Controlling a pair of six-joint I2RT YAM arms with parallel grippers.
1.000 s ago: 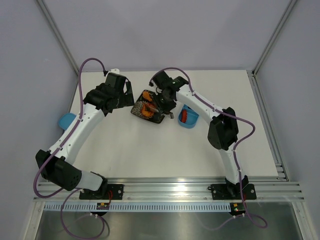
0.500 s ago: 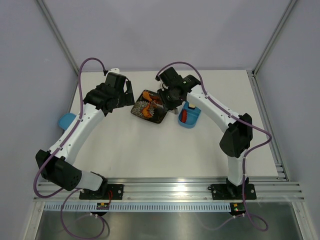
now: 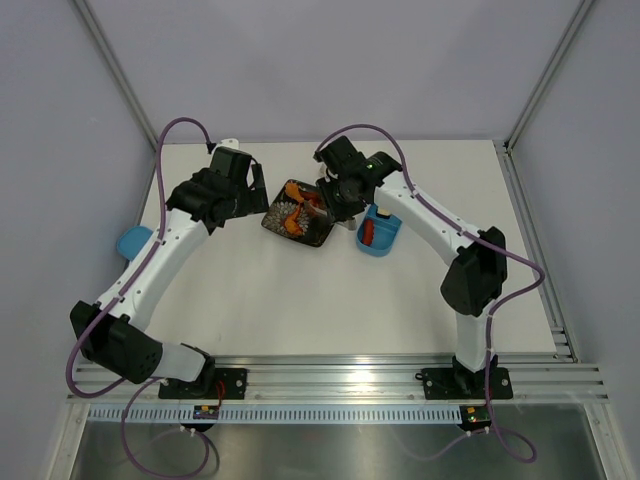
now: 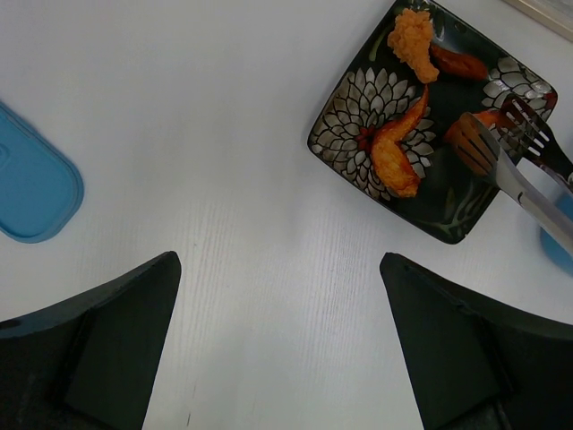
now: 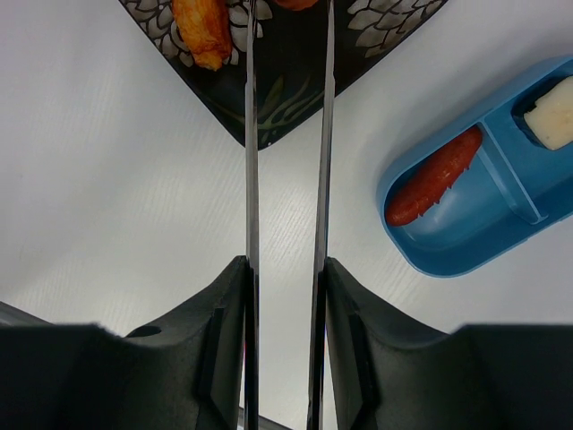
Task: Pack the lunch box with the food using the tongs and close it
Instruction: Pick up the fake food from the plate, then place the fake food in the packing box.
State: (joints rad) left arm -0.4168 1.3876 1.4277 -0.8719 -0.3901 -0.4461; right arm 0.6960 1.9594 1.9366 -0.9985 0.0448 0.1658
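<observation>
Lunch box (image 3: 380, 243) sits open on the table (image 3: 300, 300), right of centre toward the far edge, just beside the right corner of the black plate (image 3: 312, 235) but not touching it. Two compartments show in the right wrist view: a red sausage (image 5: 434, 182) lies in the big one and a pale block (image 5: 555, 121) in the one behind the divider. Its lid (image 3: 131, 241) lies flat at the table's left edge, well apart from the box. Right gripper (image 5: 283, 273) is clamped on the tongs (image 5: 250, 179), fingers pressing the two arms from outside. The arms run parallel with a narrow gap and reach out over the plate's near corner. From the left wrist view, the tong tips are at an orange piece (image 4: 461, 134) on the plate's right side, one tip lying over it. Can't tell if it's actually pinched. Other food on the plate: a long orange wing (image 4: 398, 154) across the middle, a crumbly orange nugget (image 4: 412, 38) at the far corner, and a reddish piece (image 4: 458, 64) next to it. Left gripper (image 4: 277, 269) hangs over bare table left of the plate, jaws spread wide, holding nothing.
</observation>
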